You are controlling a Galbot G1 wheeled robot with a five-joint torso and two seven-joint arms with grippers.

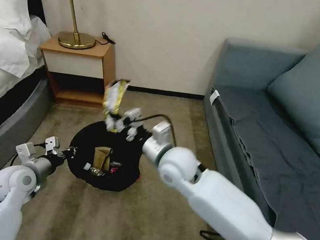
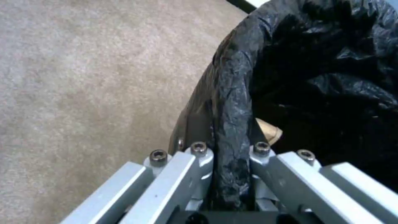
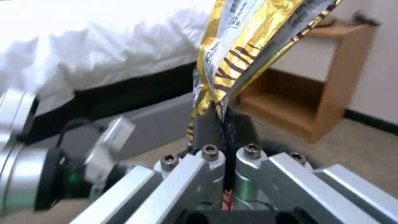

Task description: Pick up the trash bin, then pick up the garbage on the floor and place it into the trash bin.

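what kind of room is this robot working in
Most likely a hotel room or bedroom: a bed with white bedding, a wooden nightstand carrying a brass lamp, and a grey-blue sofa on carpet.

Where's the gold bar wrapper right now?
In the head view the gold wrapper stands upright in the shut right gripper, just above the far rim of the trash bin, in front of the nightstand.

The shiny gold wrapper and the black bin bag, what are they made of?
The gold wrapper, pinched in the right gripper, looks like metallised foil film: mirror-bright, sharply creased, printed. The trash bin liner looks like thin black plastic: crinkly and faintly glossy where the left gripper clamps its rim.
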